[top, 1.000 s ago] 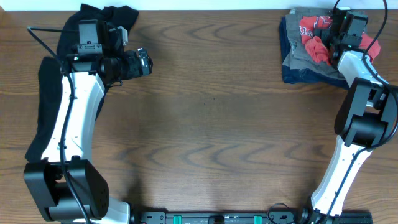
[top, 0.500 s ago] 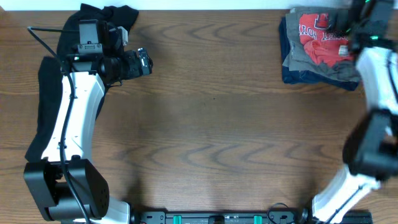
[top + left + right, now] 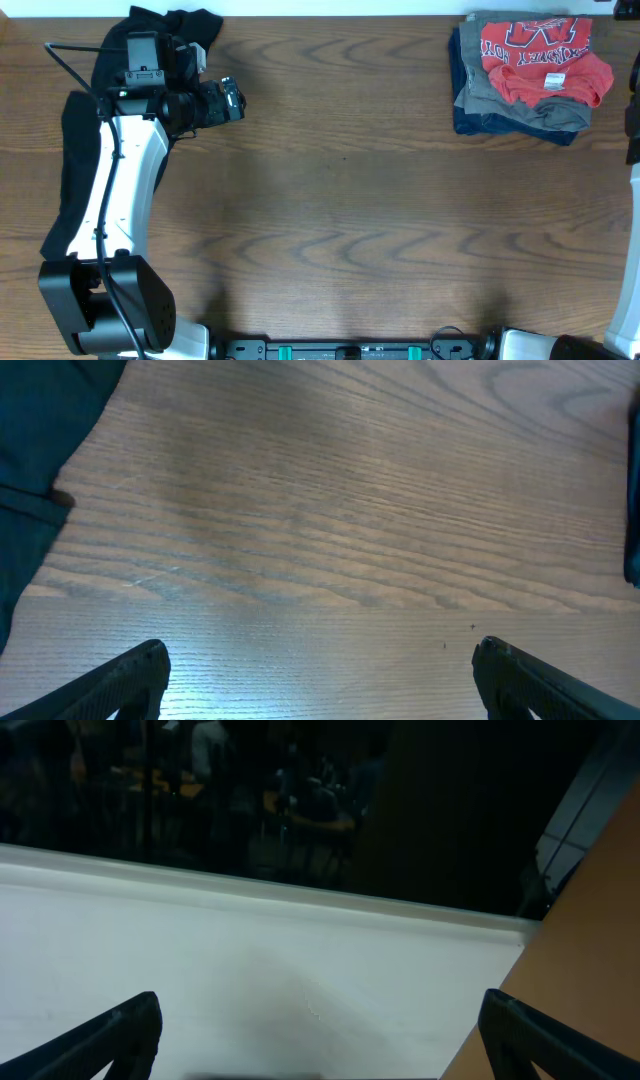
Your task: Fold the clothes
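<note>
Left end effector is wide open with nothing in it, hovering over the worktop. Black garment lies just behind it, under the arm. Red tee sits folded on a pile well off to its right. Right end effector is open and empty too.

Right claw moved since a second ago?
Yes. The right claw was over the coral-red T-shirt; it has swung right, clear of it, past the overhead view's edge.
</note>
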You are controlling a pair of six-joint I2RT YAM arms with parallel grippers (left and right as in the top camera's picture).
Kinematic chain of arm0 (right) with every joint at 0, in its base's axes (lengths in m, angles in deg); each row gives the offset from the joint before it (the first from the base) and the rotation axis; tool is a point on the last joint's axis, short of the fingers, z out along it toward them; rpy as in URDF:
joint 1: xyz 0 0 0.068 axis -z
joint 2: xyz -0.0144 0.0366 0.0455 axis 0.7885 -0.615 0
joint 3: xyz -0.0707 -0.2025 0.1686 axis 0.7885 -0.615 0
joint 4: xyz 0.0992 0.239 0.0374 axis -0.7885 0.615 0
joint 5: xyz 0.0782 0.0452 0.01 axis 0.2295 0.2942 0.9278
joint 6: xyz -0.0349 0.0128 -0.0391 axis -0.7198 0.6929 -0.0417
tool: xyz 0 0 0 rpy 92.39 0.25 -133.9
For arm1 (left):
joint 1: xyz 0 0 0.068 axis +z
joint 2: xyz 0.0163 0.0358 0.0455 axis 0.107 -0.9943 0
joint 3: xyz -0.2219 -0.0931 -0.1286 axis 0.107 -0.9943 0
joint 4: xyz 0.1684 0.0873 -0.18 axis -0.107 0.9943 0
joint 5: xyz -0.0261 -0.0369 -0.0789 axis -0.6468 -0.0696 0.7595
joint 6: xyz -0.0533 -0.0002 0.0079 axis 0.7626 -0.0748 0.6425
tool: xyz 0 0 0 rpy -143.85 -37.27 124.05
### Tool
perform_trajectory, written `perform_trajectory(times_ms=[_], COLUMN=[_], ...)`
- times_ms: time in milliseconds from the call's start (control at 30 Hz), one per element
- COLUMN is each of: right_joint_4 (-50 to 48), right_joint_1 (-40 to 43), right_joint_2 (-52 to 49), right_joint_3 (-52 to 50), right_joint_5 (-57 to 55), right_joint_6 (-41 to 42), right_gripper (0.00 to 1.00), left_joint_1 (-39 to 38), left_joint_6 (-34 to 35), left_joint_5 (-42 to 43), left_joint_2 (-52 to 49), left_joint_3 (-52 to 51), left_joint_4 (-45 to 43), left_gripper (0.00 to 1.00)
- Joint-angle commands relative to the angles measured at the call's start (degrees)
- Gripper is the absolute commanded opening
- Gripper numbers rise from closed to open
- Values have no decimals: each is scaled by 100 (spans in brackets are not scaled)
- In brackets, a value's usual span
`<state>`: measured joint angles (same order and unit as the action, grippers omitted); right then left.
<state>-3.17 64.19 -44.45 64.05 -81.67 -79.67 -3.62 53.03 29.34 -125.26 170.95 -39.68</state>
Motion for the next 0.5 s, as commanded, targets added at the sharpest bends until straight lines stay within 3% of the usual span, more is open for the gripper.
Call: perform_trajectory(times_ms=[0,267,467], right_joint_4=[28,901,3250], right_joint_1=[-22,-24,-474], right_joint_2=[83,146,706], right_joint_3=[-68,-68,-70], right_joint_5=[24,2,-44], right_joint_6=[-59,-59,-59], right_gripper=[99,99,99], left_joint_1=[9,9,9], left_joint_6=[-46,-46,-46], left_joint_5=[-52,-55,-55], left_joint_2=[-13,-13,-13], left_joint_3=[-68,-68,-68], left_joint_4=[2,2,2], left_gripper=[98,98,98])
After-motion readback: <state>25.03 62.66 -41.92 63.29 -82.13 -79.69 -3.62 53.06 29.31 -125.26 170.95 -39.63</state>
